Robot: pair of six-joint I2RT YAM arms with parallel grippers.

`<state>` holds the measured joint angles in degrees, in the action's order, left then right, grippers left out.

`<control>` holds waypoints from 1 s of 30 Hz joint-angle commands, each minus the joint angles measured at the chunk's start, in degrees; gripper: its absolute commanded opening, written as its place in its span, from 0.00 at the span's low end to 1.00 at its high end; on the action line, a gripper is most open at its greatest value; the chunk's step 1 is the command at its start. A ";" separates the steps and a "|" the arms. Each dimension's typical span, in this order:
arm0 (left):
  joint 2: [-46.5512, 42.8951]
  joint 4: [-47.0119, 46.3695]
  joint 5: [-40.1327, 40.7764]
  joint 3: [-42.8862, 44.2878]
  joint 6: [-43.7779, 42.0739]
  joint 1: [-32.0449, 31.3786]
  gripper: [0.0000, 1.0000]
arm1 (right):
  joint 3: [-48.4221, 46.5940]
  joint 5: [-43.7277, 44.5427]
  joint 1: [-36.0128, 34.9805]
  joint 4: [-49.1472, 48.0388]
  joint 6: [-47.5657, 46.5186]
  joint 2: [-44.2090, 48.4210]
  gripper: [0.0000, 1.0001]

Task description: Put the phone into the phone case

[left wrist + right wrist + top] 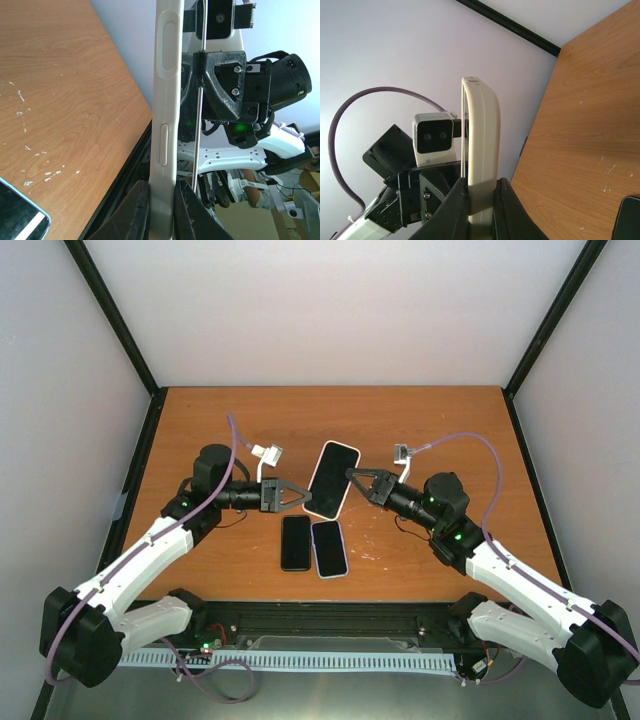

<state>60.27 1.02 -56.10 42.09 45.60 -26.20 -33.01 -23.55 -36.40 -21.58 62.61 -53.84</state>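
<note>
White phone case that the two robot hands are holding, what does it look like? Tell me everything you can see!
The phone case is a long rectangle with rounded corners, a creamy white rim and a dark middle. Its side looks like smooth plastic with long oval button shapes. It seems lifted off the table, lying slanted in the top view. The left gripper and right gripper pinch its opposite long edges. Nothing else touches it. A phone seems to sit inside.
</note>
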 commanded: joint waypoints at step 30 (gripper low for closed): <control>-6.25 27.97 35.62 10.72 -13.93 0.09 1.00 | -13.73 0.92 4.95 48.14 -28.92 -8.69 0.03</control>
<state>55.99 24.49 -28.60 50.17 34.87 -26.15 -46.24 -22.39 -34.68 17.85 40.93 -62.41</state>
